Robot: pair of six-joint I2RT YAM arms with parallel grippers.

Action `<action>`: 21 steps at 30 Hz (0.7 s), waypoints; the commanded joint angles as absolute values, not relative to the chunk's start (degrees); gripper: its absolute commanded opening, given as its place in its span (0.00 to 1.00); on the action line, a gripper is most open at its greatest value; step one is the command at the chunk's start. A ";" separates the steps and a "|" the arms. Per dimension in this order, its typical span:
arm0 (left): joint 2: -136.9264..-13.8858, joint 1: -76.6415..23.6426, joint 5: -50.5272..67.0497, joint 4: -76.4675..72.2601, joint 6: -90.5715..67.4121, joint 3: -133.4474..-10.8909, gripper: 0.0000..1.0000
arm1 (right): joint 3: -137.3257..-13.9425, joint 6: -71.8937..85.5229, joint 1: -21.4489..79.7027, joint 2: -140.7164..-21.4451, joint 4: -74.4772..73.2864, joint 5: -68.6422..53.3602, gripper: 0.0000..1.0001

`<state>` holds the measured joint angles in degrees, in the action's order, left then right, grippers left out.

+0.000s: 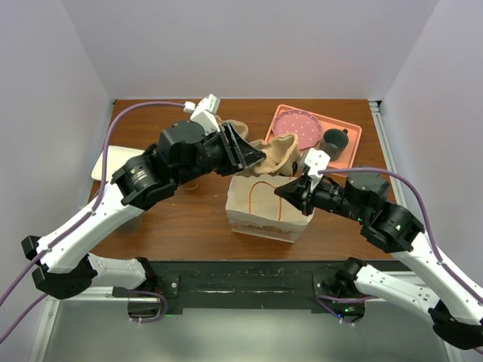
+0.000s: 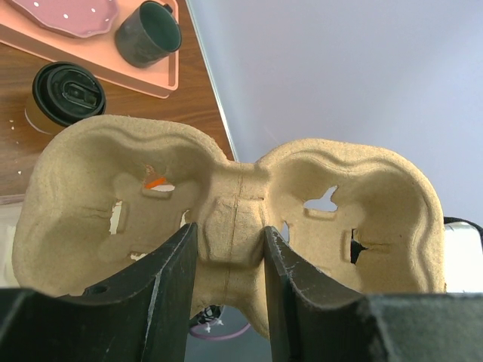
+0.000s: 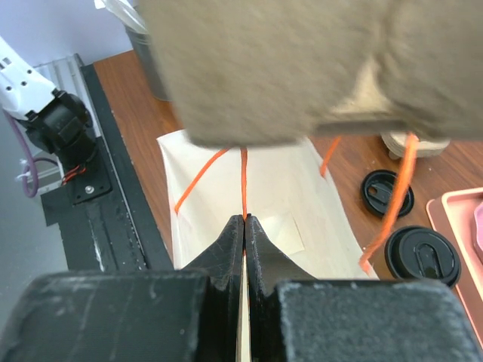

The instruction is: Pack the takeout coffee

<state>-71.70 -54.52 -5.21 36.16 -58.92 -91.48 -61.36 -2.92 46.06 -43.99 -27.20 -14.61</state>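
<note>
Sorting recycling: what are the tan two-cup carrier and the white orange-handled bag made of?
Tan two-cup carrier: seemingly moulded paper pulp, matte; rough fibrous surface, soft pressed edges. White orange-handled bag: probably thin paper, smooth and matte; flat folded walls.

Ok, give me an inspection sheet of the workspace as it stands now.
Surface: brown wooden table.
Job's things: takeout coffee upright on the table beside the pink tray, lid on, not yet packed; paper bag standing open.
Clutter: pink plate and dark mug on the tray; loose black lid on the table.
Tools: left tool shut on pulp carrier, held up over the bag; right tool shut on the bag's orange handle.
Cables: purple cable along each arm.
Surroundings: pale walls.
</note>
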 commanded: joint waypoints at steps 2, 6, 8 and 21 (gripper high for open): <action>-68.12 -54.84 -6.24 37.53 -60.28 -93.97 0.31 | -61.44 -1.93 46.05 -44.74 -25.67 -11.60 0.00; -64.26 -54.84 -4.75 32.09 -65.03 -87.46 0.31 | -61.08 -1.93 46.05 -44.65 -24.96 -11.51 0.00; -63.63 -54.84 -4.75 30.85 -67.14 -85.27 0.30 | -61.00 -1.93 46.05 -44.74 -24.61 -11.43 0.00; -61.63 -54.93 -6.06 34.46 -75.47 -83.24 0.30 | -61.17 -2.28 46.05 -45.53 -23.73 -9.41 0.00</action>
<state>-64.01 -54.52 -4.82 35.48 -69.43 -85.36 -61.36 -2.55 46.06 -45.47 -26.46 -11.00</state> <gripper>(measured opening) 0.422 0.010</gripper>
